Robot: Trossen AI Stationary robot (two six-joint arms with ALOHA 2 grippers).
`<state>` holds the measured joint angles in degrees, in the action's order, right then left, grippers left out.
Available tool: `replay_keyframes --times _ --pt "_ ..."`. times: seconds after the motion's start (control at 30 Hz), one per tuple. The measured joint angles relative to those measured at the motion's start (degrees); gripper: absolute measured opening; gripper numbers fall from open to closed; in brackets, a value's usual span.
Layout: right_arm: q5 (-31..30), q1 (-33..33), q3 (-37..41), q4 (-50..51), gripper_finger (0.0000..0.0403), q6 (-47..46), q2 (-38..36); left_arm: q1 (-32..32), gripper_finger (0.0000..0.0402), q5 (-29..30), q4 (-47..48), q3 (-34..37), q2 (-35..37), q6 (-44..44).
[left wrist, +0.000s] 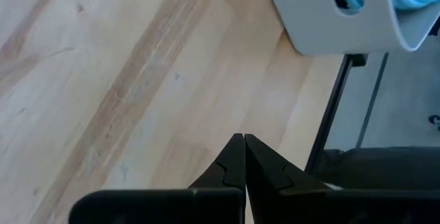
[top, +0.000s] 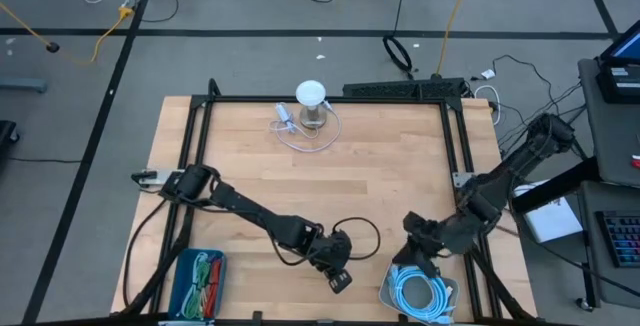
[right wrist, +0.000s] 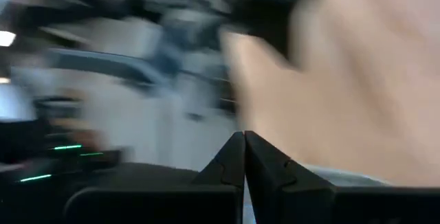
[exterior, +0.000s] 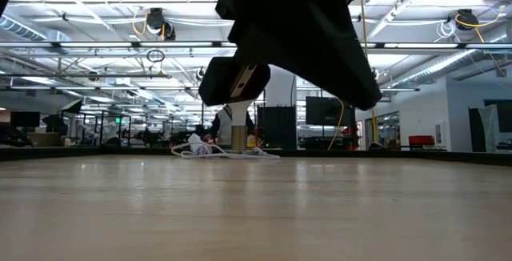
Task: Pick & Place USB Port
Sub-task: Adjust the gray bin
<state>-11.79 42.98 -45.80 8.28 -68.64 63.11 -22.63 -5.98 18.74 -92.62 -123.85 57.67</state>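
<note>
Even overhead light; right wrist view heavily motion-blurred.

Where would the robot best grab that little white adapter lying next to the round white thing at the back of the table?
Probably across the adapter's narrow body, coming straight down from above. It lies flat on the table, so only its top and long sides are free. The stand sits close beside it and the white cable loops around them, so fingers should close across the short width, clear of both.
</note>
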Motion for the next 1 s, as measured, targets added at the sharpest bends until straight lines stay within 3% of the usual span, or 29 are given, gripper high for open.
replay_keyframes --times 0.17,0.37,0.47,0.77,0.87,1.0 --pt "-0.7 4.91 -0.65 -18.42 0.0001 3.21 -0.15 -0.07 0.0 -0.55 1.32 0.0 0.0 -1.3" --pt "-5.9 11.68 -6.65 -4.66 0.0 -3.18 2.99 -0.32 0.0 -1.6 0.94 0.0 0.02 -4.62" --pt "-5.59 13.84 -8.78 -3.72 0.0 -7.74 7.4 -0.75 0.0 -1.58 -0.33 0.0 0.02 -5.35" --pt "8.64 15.21 -20.49 -9.48 0.0 -10.97 26.9 -3.04 0.0 2.2 -1.33 0.0 0.02 -6.37" --pt "8.57 14.87 -25.11 -3.13 0.0 -10.81 31.22 -3.61 0.0 2.97 -1.31 0.0 0.04 -6.36" --pt "6.77 14.64 -31.54 17.7 0.0 -12.05 34.22 -4.21 0.0 3.48 -1.31 0.0 0.04 -6.34"
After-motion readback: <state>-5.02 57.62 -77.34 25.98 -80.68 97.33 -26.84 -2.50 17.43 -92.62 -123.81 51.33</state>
